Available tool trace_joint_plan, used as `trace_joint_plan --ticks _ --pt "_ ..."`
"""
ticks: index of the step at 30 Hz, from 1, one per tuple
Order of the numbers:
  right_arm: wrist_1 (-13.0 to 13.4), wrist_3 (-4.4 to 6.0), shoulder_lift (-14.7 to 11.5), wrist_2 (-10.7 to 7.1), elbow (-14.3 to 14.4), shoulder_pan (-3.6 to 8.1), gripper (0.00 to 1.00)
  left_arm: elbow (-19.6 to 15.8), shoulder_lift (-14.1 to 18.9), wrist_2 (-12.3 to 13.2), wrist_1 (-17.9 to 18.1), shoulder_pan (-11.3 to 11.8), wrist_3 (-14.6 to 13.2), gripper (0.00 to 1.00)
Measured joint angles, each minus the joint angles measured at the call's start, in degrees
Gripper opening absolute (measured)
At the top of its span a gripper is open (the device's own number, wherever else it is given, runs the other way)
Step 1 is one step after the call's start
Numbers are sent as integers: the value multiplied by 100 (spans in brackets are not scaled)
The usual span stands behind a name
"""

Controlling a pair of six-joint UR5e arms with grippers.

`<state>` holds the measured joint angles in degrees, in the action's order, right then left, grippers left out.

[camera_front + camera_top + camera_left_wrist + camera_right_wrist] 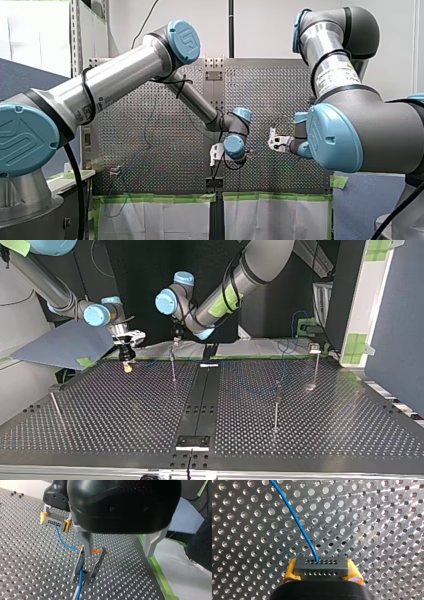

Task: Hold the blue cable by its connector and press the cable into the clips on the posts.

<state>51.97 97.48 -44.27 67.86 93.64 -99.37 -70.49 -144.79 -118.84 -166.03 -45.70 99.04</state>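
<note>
A grey connector sits between the yellow pads of my right gripper, which is shut on it. The blue cable leaves the connector and runs out over the perforated table. In the left wrist view the cable goes from the connector to a forked metal clip with orange tips and passes down through it. My left gripper hangs open above that clip, one finger right over one prong, and it holds nothing. In the top view this clip's post stands under my left gripper.
More thin posts stand on the table: one right of the middle in the top view, one at the far right and one at the left. Green tape marks the table's edge beside my left gripper.
</note>
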Motion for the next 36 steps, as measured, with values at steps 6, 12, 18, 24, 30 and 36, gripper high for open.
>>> trace_joint_plan --ticks 6,12,18,24,30,36 --pt "6 1 0 0 1 -1 0 0 0 -43 8 -4 -7 100" --pt "7 0 1 0 0 0 0 0 0 -53 11 4 -21 100" --pt "7 0 1 0 0 -1 0 1 0 -48 94 15 -104 100" --pt "7 0 0 0 -2 -1 0 2 0 -45 293 31 -284 100" --pt "7 0 0 0 -5 -1 0 2 0 -42 414 46 -385 100" --pt "10 0 0 0 -6 0 0 2 0 -46 406 49 -394 100"
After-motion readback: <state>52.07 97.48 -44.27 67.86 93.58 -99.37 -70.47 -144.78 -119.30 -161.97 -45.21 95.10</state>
